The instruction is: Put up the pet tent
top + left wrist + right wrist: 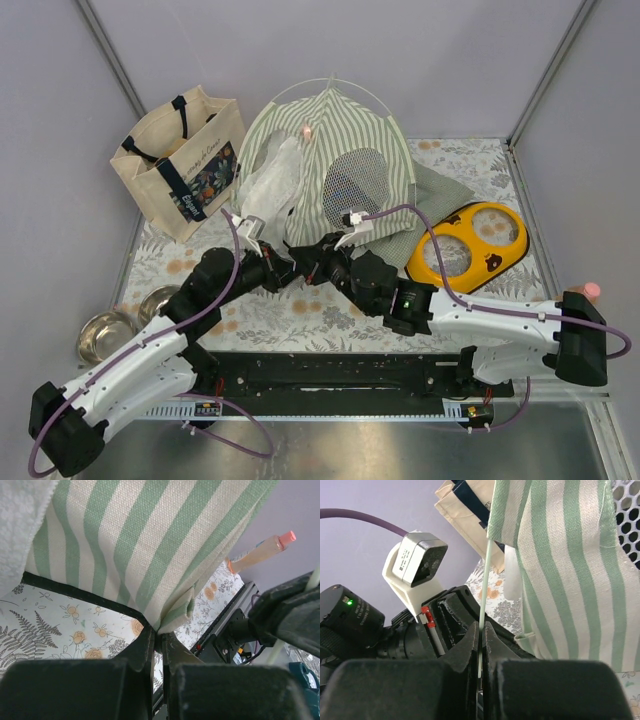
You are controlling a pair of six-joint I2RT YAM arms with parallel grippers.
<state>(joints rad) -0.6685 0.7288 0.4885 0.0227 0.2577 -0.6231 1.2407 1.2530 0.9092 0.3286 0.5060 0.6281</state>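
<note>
The pet tent [345, 130], green-and-white striped with a mesh panel and white lacy flaps, stands at the back centre, its thin poles arching over the top. My left gripper [285, 270] is at the tent's front bottom edge. In the left wrist view the gripper [159, 635] is shut on the corner of the striped fabric [125, 540]. My right gripper [318, 262] is close beside it, facing it. In the right wrist view the gripper [481, 630] is shut on a thin pale pole [486, 580] that runs up into the tent's fabric sleeve [570, 570].
A beige tote bag [180, 160] stands back left. A yellow double-bowl feeder [468, 245] lies right of the tent, with a green cushion [445, 190] behind it. Two steel bowls [105, 335] sit at the left. A pink-capped bottle [590, 290] stands at the right.
</note>
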